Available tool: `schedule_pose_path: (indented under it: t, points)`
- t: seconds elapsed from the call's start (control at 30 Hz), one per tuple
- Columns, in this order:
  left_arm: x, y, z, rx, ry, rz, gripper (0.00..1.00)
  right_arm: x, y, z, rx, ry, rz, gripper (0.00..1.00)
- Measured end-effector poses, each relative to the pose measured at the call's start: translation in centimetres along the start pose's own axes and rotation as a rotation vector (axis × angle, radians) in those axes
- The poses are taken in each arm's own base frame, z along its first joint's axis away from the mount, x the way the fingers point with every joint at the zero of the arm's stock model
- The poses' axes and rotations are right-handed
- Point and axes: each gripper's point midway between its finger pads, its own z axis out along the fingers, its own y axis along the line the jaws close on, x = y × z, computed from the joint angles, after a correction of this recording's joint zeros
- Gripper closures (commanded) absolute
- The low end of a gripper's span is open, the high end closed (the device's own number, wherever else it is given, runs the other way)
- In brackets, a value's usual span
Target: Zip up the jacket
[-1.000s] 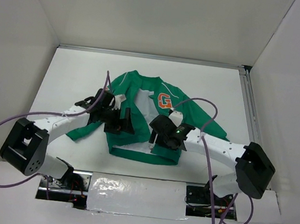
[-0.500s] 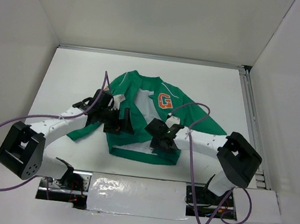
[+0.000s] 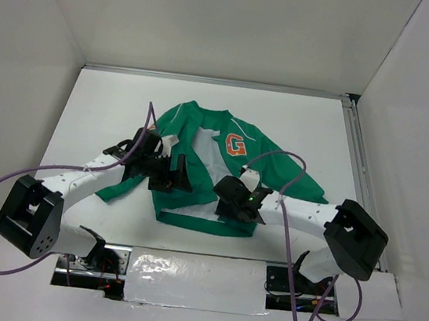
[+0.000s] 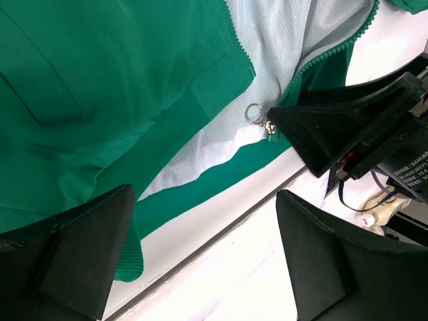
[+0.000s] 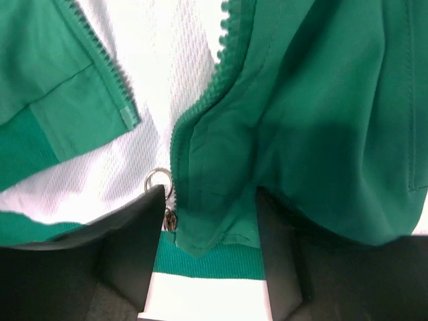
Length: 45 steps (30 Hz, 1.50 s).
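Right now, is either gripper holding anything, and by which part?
The right gripper is still closing on the jacket at its bottom hem corner beside the zipper pull; the left gripper holds nothing.

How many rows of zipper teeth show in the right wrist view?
2. One row runs along the upper-left panel's edge; the other row curves down the middle panel's edge toward the metal ring.

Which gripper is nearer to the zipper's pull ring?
Right. The right gripper straddles the jacket hem right beside the pull ring; the left gripper hovers open, farther off.
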Motion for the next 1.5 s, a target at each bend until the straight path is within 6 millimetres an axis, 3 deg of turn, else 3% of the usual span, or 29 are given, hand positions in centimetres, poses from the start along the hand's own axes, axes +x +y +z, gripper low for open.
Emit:
schedule_pose_path:
  t: [0.17, 0.2, 0.33, 0.4, 0.6, 0.87, 1.0, 1.2, 1.5]
  points:
    - [0.2, -0.2, 0.1, 0.002, 0.006, 0.006, 0.01, 0.2, 0.3, -0.6, -0.039, -0.003, -0.005, 0.55]
    - [0.2, -0.2, 0.1, 0.003, 0.007, 0.006, 0.01, 0.2, 0.4, -0.8, -0.045, -0.006, -0.003, 0.62]
    - [0.3, -0.2, 0.1, 0.003, 0.008, 0.007, 0.01, 0.0, 0.8, -1.2, -0.065, -0.013, 0.002, 0.74]
    - [0.3, -0.2, 0.1, 0.003, 0.008, 0.007, 0.01, 0.0, 0.8, -1.2, -0.064, -0.018, 0.003, 0.89]
    - [0.5, -0.3, 0.3, 0.003, 0.016, 0.01, 0.01, -0.7, 1.2, -2.3, -0.097, -0.051, 0.017, 1.0]
    - [0.9, -2.2, 1.9, -0.021, 0.088, 0.042, 0.01, -1.8, 0.3, -4.2, -0.177, -0.094, 0.045, 0.95]
    - [0.4, -3.2, 3.3, -0.054, 0.119, 0.02, 0.01, -1.3, -1.0, -4.0, -0.18, -0.079, 0.039, 0.88]
    - [0.2, -3.4, 6.4, -0.162, 0.184, -0.021, 0.02, -0.2, -2.1, -3.4, -0.179, -0.049, 0.004, 0.84]
    - [2.4, -3.9, 9.7, -0.272, 0.277, -0.017, 0.07, -0.5, -2.7, -3.3, -0.202, -0.049, 0.029, 0.74]
